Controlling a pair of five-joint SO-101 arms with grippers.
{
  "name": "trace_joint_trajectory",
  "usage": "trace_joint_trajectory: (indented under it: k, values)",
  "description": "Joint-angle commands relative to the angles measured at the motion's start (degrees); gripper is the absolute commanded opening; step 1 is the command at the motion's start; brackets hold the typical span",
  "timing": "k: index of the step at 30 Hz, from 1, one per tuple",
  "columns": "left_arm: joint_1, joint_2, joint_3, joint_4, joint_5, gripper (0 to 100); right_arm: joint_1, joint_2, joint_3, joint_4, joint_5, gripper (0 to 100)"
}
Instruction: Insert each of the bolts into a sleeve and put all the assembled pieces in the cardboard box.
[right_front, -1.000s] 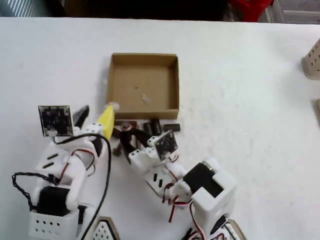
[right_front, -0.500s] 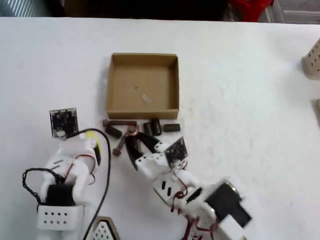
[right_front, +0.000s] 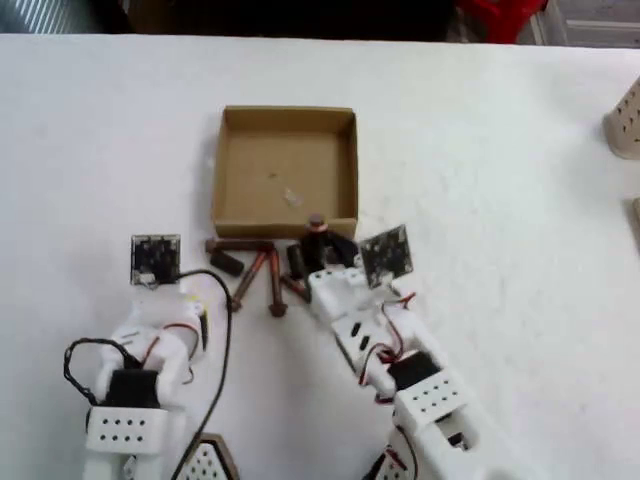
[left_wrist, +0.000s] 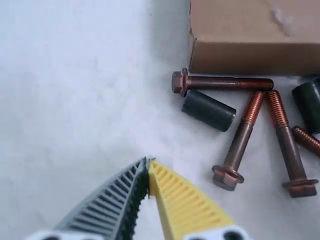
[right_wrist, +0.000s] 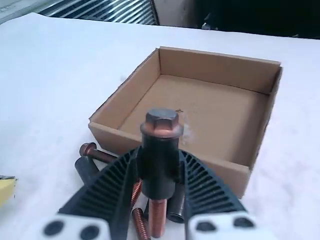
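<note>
My right gripper (right_wrist: 159, 161) is shut on a black sleeve (right_wrist: 158, 172) with a copper bolt (right_wrist: 161, 125) standing upright through it. In the high view this right gripper (right_front: 318, 248) holds the pair just in front of the near wall of the cardboard box (right_front: 226, 160). The box (right_wrist: 165, 62) is open. Loose bolts (left_wrist: 223, 83) (left_wrist: 239, 142) (left_wrist: 286, 140) and a black sleeve (left_wrist: 208, 110) lie on the table before the box (left_wrist: 250, 50). My left gripper (left_wrist: 148, 167) is shut on nothing, low over the table, short of these parts.
Another sleeve (left_wrist: 307, 97) and a bolt tip (left_wrist: 306, 140) lie beside the loose bolts. A beige perforated object (right_front: 625, 120) stands at the table's right edge. The white table (right_front: 500, 150) stretches open around the box.
The right gripper rose from the pile with the sleeve and bolt and swung right, toward the box's front wall. The left arm drew back from the parts toward the near edge.
</note>
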Motion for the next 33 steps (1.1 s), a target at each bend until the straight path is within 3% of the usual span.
trace_joint_trajectory:
  k: [1, 3, 9, 18, 33]
  values:
    - [-0.2, -0.4, -0.4, -1.3, -0.7, 2, 2.0, -10.0, -9.4, 21.8, 8.7, 1.8]
    - [-0.2, -0.4, -0.4, -1.3, -0.7, 2, 2.3, -10.8, -11.2, 23.9, 12.9, 1.8]
    - [-0.2, -0.4, -0.4, -1.3, -0.7, 2, 5.3, -3.5, -17.4, 26.2, 13.4, 1.8]
    - [-0.4, -0.4, -0.4, -1.3, -0.9, 2, 11.8, 24.3, -42.4, 33.4, 9.3, 1.8]
    - [-0.6, -0.4, -0.4, -1.3, -1.1, 2, 12.1, 61.1, -84.0, 50.2, 9.1, 1.8]
